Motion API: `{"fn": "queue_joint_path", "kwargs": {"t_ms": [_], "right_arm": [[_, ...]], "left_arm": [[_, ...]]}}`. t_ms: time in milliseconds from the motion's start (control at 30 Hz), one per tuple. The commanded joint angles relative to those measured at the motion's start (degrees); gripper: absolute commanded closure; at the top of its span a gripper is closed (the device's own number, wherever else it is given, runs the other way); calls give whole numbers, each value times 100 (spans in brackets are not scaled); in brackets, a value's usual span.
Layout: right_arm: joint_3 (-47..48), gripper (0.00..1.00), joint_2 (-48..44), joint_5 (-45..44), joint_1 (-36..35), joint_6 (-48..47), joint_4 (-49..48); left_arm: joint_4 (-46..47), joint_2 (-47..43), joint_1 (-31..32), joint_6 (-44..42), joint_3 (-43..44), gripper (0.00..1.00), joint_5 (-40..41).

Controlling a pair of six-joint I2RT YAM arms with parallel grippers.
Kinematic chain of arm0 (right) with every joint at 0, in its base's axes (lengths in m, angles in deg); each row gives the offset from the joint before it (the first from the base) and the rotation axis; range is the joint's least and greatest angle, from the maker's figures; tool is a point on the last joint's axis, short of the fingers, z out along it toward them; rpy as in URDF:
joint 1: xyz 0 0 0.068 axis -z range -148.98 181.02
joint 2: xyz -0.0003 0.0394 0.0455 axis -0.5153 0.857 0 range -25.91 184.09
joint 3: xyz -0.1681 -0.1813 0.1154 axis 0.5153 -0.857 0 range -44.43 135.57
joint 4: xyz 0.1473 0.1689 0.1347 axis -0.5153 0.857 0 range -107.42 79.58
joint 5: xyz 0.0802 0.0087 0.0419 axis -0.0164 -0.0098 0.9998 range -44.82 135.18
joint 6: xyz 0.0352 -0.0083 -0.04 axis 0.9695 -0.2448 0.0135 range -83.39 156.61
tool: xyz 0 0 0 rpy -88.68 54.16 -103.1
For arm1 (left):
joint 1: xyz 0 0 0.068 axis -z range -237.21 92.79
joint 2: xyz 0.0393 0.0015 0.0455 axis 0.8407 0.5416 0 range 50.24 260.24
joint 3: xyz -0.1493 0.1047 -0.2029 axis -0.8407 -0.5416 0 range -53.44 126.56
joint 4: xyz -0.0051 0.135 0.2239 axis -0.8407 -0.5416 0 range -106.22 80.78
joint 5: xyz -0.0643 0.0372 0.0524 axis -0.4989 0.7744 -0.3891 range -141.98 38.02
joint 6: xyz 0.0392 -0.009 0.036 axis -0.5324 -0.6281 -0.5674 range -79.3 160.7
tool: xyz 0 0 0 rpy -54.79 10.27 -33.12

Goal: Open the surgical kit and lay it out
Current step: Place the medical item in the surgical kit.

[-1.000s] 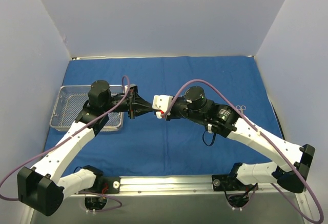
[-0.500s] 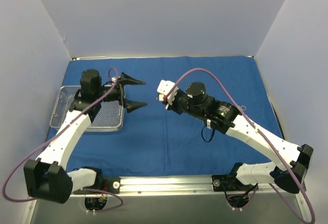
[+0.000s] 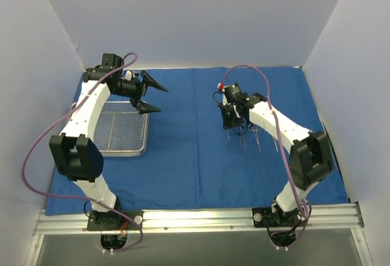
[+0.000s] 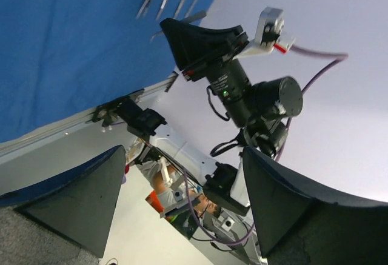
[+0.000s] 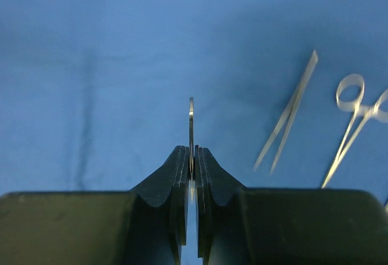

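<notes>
The royal-blue cloth (image 3: pixel 195 156) of the surgical kit lies spread flat over the table. The silver wire-mesh tray (image 3: pixel 116 133) sits on its left side. My left gripper (image 3: pixel 151 97) hangs raised past the tray's far right corner, jaws wide open and empty, also seen in the left wrist view (image 4: pixel 182 153). My right gripper (image 3: pixel 230 123) points down at the cloth right of centre. It is shut on a thin steel instrument (image 5: pixel 191 122), seen edge-on. Tweezers (image 5: pixel 290 119) and ring-handled scissors (image 5: pixel 350 116) lie on the cloth just to its right, as do the laid-out instruments (image 3: pixel 251 136).
White walls close the table at the back and both sides. A metal rail (image 3: pixel 195 217) with both arm bases runs along the near edge. The right arm's elbow (image 3: pixel 311 156) stands over the cloth's right part.
My left gripper is open and has drawn back from the centre to near the tray's far right corner. My right gripper, still shut on the thin instrument, has moved right to the laid-out instruments.
</notes>
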Motion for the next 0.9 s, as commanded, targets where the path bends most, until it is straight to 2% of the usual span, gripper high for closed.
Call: {"fn": "queue_joint_path", "kwargs": {"t_ms": [0, 133, 367, 867], "right_arm": [[260, 100, 266, 78, 270, 922, 698], [470, 100, 830, 158, 561, 1081, 856], [1068, 100, 1533, -203, 746, 1142, 1120], [744, 100, 1982, 61, 860, 1265, 1270]], "left_arm": [[-980, 150, -33, -790, 530, 14, 367], [-866, 361, -33, -588, 662, 15, 323], [-989, 818, 20, -605, 1171, 15, 280], [-1270, 1056, 29, -763, 1400, 15, 253]]}}
